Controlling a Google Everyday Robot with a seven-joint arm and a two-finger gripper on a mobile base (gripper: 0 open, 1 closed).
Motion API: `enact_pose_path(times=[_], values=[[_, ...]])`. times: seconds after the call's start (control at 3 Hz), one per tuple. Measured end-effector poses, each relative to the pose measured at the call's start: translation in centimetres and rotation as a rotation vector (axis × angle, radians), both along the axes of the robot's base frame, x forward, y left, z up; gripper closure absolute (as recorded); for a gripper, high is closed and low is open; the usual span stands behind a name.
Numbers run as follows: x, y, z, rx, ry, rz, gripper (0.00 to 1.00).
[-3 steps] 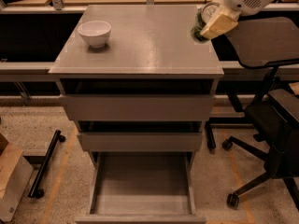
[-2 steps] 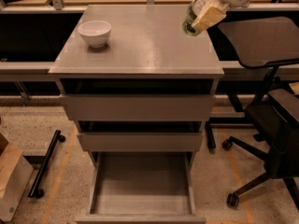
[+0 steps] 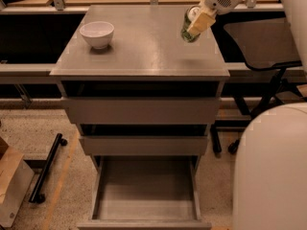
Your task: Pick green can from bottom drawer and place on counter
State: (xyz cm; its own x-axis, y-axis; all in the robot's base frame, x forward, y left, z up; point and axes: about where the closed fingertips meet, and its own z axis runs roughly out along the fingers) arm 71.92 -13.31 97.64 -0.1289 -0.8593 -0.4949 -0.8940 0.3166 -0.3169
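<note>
Gripper (image 3: pixel 199 22): jaws pinching the green can (image 3: pixel 188 33), held aloft.
Green can: long axis near upright, slightly tilted, base hanging below the jaws.
Counter (image 3: pixel 144 51): right front part directly beneath the jaws. The can apparently does not touch it yet.
White bowl (image 3: pixel 97 34): well aside of the jaws, no contents visible.
Bottom drawer (image 3: pixel 144 195): far below the jaws, open, empty.

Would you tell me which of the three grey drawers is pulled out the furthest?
The bottom drawer, its inside floor in full view; the two above barely protrude. The end effector holds the green can above the counter.
</note>
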Motion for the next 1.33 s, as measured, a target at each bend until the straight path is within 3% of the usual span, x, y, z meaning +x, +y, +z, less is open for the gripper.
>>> enact_pose_path(times=[0.33,0.67,1.33], values=[[1.3,-0.1,-1.9,-0.012,0.049,-0.025,1.00],[1.9,0.0,-4.2,-0.026,0.114,-0.038,0.82],[2.5,0.3,-7.2,-0.043,0.194,-0.050,0.36]])
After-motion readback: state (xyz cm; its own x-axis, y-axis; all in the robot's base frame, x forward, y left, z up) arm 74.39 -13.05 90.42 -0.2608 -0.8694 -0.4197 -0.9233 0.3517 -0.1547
